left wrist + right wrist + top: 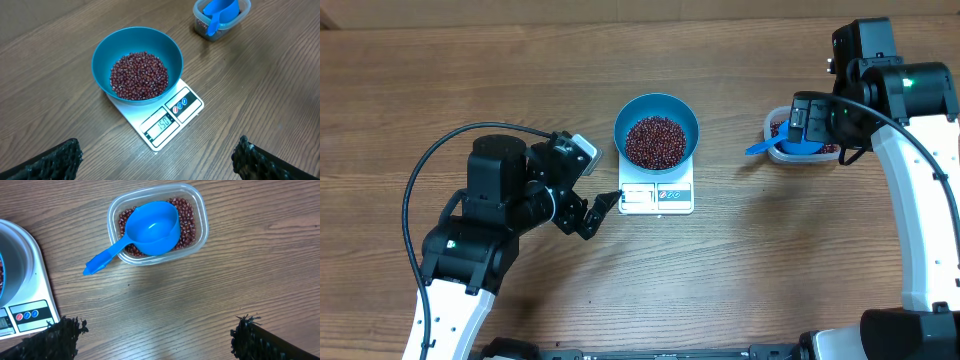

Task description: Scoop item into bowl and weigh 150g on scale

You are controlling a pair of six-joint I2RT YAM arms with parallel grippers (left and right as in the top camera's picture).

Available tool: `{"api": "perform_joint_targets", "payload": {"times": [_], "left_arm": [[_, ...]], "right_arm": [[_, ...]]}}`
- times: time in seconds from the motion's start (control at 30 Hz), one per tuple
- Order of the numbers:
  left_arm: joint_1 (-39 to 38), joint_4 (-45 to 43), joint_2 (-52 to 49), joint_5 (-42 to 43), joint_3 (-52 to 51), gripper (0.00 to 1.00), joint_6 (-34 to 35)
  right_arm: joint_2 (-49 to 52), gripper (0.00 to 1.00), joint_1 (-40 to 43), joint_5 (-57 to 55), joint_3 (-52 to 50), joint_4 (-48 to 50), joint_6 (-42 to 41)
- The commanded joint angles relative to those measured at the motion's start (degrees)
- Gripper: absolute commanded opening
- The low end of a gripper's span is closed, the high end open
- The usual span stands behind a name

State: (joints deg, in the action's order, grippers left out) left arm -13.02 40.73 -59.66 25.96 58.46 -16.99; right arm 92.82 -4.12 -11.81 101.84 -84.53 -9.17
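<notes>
- Beans (139, 75): a loose heap covers the bottom of the bowl (170, 50); more lie in the tub (204, 225), well apart to the right.
- Bowl sits on the rear of the scale (196, 106). Display (162, 124) is lit; the digits look like the target weight but are too small to be sure.
- Scoop (152, 227): released and empty, resting on the tub's beans, handle poking over the rim.
- Left gripper (156, 155): jaws wide, holding nothing, high above the table, clear of the scale.
- Right gripper (157, 330): jaws wide, holding nothing, above the tub.
- Judgement: scooping and weighing look done; at most the reading needs confirming.
</notes>
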Motion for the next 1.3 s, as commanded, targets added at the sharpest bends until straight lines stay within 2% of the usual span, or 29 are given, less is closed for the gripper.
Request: {"api": "perform_joint_targets", "payload": {"times": [0.0, 0.17, 0.23, 0.53, 0.67, 0.7, 0.87, 0.9, 1.07, 1.27], "left_arm": [[0.24, -0.2, 2.78, 0.83, 1.38, 1.0, -1.25], [0.24, 4.22, 5.68, 0.02, 0.76, 1.0, -1.25], [0.24, 5.62, 6.54, -2.93, 0.0, 1.0, -1.22], [0.26, 2.45, 12.37, -4.09, -8.7, 1.0, -1.25], [0.26, -2.1, 17.4, -4.87, -13.86, 1.0, -1.25], [0.26, -5.05, 21.86, -5.73, -17.62, 0.99, -1.27], [0.24, -10.1, 31.04, -7.61, -23.87, 0.99, -1.25], [0.24, -13.25, 35.28, -8.57, -26.51, 1.0, -1.25], [0.37, -23.76, 44.24, -11.69, -34.75, 1.0, -1.22], [0.37, -37.97, 49.07, -13.33, -43.06, 1.0, -0.98]], "right_arm": [[-0.39, 1.0, 0.24, 0.13, 0.85, 0.22, 0.68], [-0.39, 1.0, 0.24, 0.13, 0.85, 0.22, 0.68], [-0.39, 1.0, 0.24, 0.13, 0.85, 0.22, 0.68], [-0.39, 1.0, 0.24, 0.13, 0.85, 0.22, 0.68], [-0.39, 1.0, 0.24, 0.13, 0.85, 0.22, 0.68], [-0.39, 1.0, 0.24, 0.13, 0.85, 0.22, 0.68], [-0.39, 1.0, 0.24, 0.13, 0.85, 0.22, 0.68], [-0.39, 1.0, 0.24, 0.13, 0.85, 0.22, 0.68], [-0.39, 1.0, 0.24, 0.13, 0.85, 0.2, 0.68], [-0.39, 1.0, 0.24, 0.13, 0.85, 0.22, 0.68]]}}
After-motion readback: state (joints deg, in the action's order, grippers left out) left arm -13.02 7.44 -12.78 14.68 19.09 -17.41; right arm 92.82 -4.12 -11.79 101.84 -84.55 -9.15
